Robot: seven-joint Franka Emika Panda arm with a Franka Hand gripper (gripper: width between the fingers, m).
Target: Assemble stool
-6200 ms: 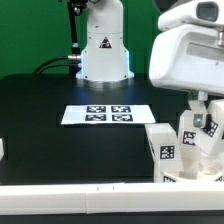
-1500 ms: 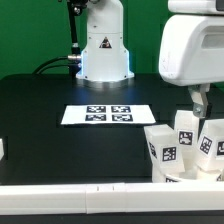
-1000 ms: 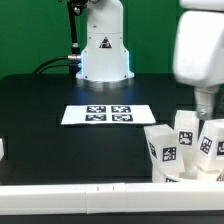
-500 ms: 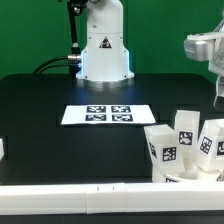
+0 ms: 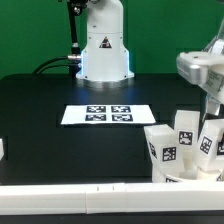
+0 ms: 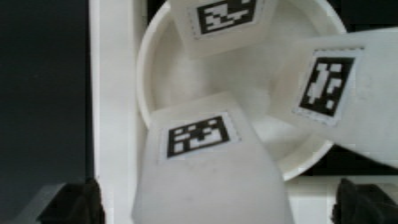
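A: Log the pincer [image 5: 219, 97] first. Where is it, and how do the jaws stand?

B: In the exterior view only part of the hand shows, cut off by that view's right edge, up above the cluster of stool parts. In the wrist view, two dark fingertips [image 6: 71, 200] sit one on either side of the frame with a wide gap between them. A leg lies between the pads. Entry: spread wide, holding nothing.

A: And the stool?

B: Unassembled. The legs stand together directly below the pincer, just behind the rail [image 5: 90, 204]. Three tagged legs read clearly in the exterior view: one [image 5: 162, 152] farthest from the pincer toward that view's left, one [image 5: 186, 133] nearly under it, one [image 5: 210, 142] at the frame edge.

A: The seat?

B: Under the camera in the wrist view: a round white seat [image 6: 178, 75] with the legs leaning over or standing in it. The nearest leg [image 6: 205, 160] rises toward the lens between the fingertips. Whether the legs touch the seat's rim, I cannot tell.

A: Anything else on the table [image 5: 50, 110]?

B: The marker board [image 5: 108, 114], flat, well away from the pincer toward the arm's base [image 5: 104, 50].
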